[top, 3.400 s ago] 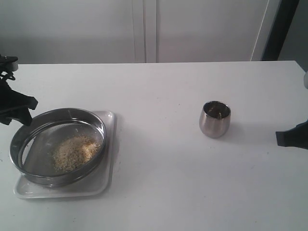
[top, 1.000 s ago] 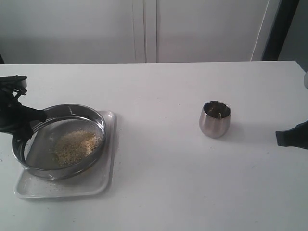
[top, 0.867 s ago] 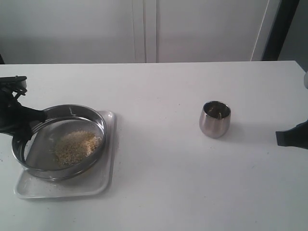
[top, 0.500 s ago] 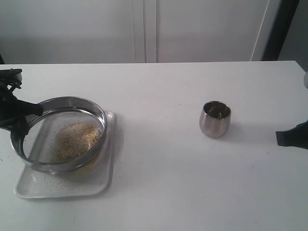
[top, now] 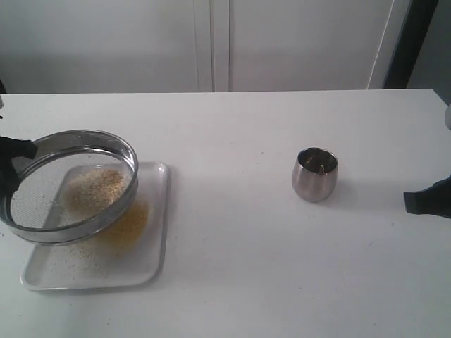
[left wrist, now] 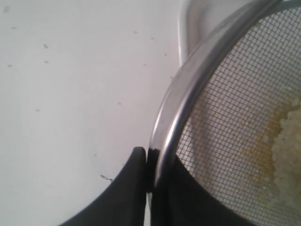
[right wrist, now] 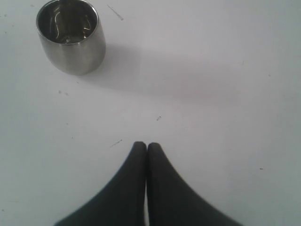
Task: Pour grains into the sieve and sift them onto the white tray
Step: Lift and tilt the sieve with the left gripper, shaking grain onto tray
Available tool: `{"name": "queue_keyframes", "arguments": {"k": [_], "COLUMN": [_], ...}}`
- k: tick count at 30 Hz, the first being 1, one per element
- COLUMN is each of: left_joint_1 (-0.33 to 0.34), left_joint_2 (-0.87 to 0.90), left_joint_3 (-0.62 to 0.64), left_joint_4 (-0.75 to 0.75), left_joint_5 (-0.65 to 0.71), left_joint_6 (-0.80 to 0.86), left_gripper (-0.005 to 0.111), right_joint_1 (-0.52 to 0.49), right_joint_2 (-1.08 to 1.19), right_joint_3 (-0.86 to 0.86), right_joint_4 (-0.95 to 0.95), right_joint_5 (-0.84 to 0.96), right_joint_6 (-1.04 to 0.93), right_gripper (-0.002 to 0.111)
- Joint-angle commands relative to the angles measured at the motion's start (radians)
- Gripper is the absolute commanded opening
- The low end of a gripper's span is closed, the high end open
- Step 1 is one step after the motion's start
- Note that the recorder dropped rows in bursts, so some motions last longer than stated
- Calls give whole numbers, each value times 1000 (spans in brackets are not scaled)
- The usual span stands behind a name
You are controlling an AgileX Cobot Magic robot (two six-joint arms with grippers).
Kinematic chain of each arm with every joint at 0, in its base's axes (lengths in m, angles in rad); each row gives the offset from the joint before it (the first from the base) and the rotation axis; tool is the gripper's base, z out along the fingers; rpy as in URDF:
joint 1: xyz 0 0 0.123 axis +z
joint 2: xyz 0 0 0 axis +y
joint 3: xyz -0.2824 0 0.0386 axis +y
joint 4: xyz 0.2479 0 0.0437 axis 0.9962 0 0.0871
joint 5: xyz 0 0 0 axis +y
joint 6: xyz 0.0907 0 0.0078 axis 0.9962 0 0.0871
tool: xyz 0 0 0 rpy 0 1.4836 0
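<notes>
The sieve (top: 121, 149), round with a steel rim and grey mesh, hangs tilted above the left part of the white tray (top: 156, 232). Pale beige grains (top: 91, 189) lie on its mesh. A patch of fine golden grains (top: 130, 224) lies on the tray under it, with specks scattered around. My left gripper (top: 8, 160) is shut on the sieve's rim (left wrist: 175, 117) at the far left; one black finger is outside the rim, the other under the mesh. My right gripper (right wrist: 146, 147) is shut and empty, well above the bare table at the right edge (top: 426, 198).
A small rounded steel cup (top: 314, 174) stands upright on the white table right of centre, some way from the right gripper; it also shows in the right wrist view (right wrist: 70, 35). A pale wall runs behind the table's far edge.
The sieve has risen off the tray and shifted left, tilting more. Fine golden grains have dropped through onto the tray. The right arm has stayed still.
</notes>
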Motion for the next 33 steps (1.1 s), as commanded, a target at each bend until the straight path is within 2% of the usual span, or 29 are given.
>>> {"name": "queue_keyframes", "arguments": {"k": [1,4,5,8,10,13,15,18,20,22,24,26,29,31,33], "left_joint_1": [8,7,18,59,51,14,9,30,0,-32,-38,-14,-7,-22,-31], "left_joint_2": [-24,-24,-24,-24,-24,-24,-24,-17,-17,-17,-17,-15,-6,-4,-4], "left_joint_3": [0,0,-2,-2,-2,-2,-2,-2,-2,-2,-2,-2,-2,-2,-2], "left_joint_4": [-116,-278,-287,-285,-276,-183,-144,-179,-172,-85,-9,-48,-129,-146,-137], "left_joint_5": [67,69,49,0,24,54,42,35,65,79,42,14,20,32,55], "left_joint_6": [88,231,253,164,201,254,216,116,196,272,140,43,43,123,329], "left_gripper": [0,0,0,0,0,0,0,0,0,0,0,0,0,0,0], "right_joint_1": [2,2,2,2,2,2,2,2,2,2,2,2,2,2,2], "right_joint_2": [-7,-7,-7,-7,-7,-7,-7,-7,-7,-7,-7,-7,-7,-7,-7], "right_joint_3": [5,5,5,5,5,5,5,5,5,5,5,5,5,5,5], "right_joint_4": [-2,-2,-2,-2,-2,-2,-2,-2,-2,-2,-2,-2,-2,-2,-2], "right_joint_5": [-1,-1,-1,-1,-1,-1,-1,-1,-1,-1,-1,-1,-1,-1,-1], "right_joint_6": [1,1,1,1,1,1,1,1,1,1,1,1,1,1,1], "right_gripper": [0,0,0,0,0,0,0,0,0,0,0,0,0,0,0]}}
